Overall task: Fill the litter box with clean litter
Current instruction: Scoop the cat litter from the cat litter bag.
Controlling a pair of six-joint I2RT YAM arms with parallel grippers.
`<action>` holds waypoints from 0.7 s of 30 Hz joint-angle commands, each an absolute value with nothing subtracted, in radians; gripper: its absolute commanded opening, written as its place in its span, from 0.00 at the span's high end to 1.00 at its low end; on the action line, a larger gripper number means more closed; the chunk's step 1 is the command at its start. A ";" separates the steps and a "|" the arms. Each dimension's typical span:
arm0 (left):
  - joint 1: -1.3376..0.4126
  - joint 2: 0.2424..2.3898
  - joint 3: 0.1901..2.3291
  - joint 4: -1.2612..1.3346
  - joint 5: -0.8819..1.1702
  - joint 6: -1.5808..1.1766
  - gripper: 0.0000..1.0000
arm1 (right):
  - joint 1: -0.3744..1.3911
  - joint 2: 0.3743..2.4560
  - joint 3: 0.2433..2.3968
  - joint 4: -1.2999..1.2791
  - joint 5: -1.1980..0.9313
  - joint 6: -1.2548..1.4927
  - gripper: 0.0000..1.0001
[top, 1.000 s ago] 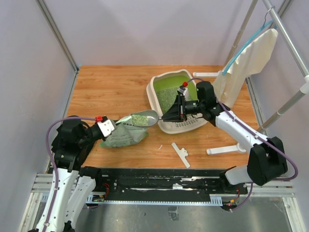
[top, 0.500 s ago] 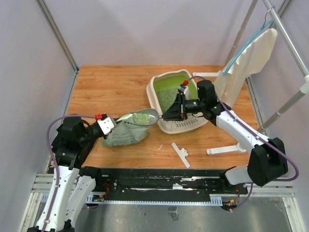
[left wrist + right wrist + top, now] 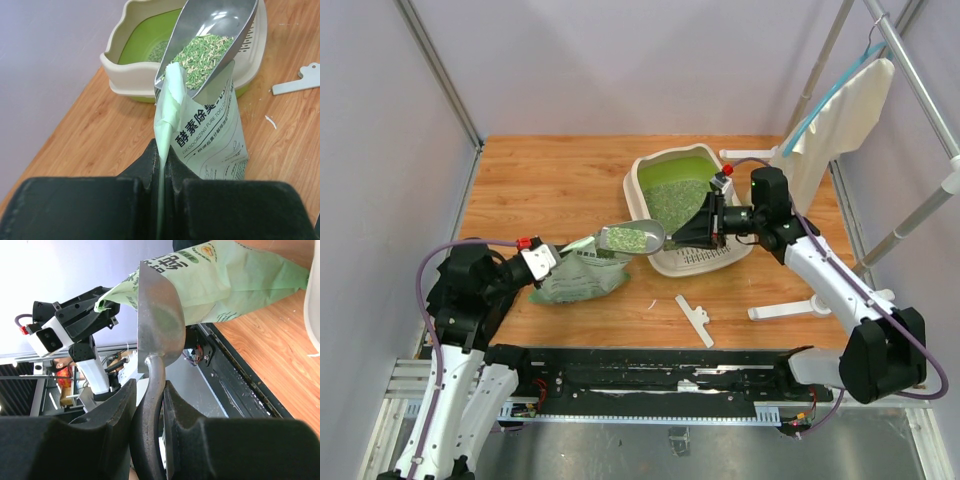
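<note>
The litter box point(image 3: 636, 204) is a cream tray with a green inside, standing right of centre, and pale green clean litter point(image 3: 676, 202) lies in it. My right gripper point(image 3: 698, 232) is shut on the handle of a silver scoop point(image 3: 632, 238). The scoop holds litter and hangs between the bag and the box's near-left rim. My left gripper point(image 3: 553, 262) is shut on the top edge of the light green litter bag point(image 3: 578, 281). In the left wrist view the loaded scoop point(image 3: 207, 47) hovers above the bag point(image 3: 212, 137), with the box point(image 3: 131, 75) behind it. The right wrist view shows the scoop's underside point(image 3: 157, 325).
A white plastic clip point(image 3: 695, 319) lies near the front edge. A white stand foot point(image 3: 788, 309) rests at the right. A cream cloth point(image 3: 830, 130) hangs from a metal rack at the back right. Grey walls close in the table's left and back.
My right gripper has carried the loaded scoop a little to the right, away from the bag's mouth and toward the litter box. The left gripper and the bag have stayed still.
</note>
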State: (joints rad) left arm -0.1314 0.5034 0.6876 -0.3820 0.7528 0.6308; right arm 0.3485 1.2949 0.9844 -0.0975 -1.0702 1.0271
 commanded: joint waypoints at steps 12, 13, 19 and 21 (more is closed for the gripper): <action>-0.132 0.435 0.700 -0.148 0.764 0.659 0.99 | 0.217 1.116 1.041 -0.273 -0.963 0.919 0.99; -0.132 0.426 0.689 -0.148 0.765 0.651 1.00 | 0.209 1.107 1.051 -0.289 -0.949 0.910 0.99; -0.133 0.388 0.641 -0.174 0.753 0.642 0.99 | 0.202 1.050 1.088 -0.393 -0.766 0.849 0.99; -0.133 0.374 0.627 -0.177 0.749 0.641 0.99 | 0.201 1.039 1.085 -0.398 -0.712 0.848 0.99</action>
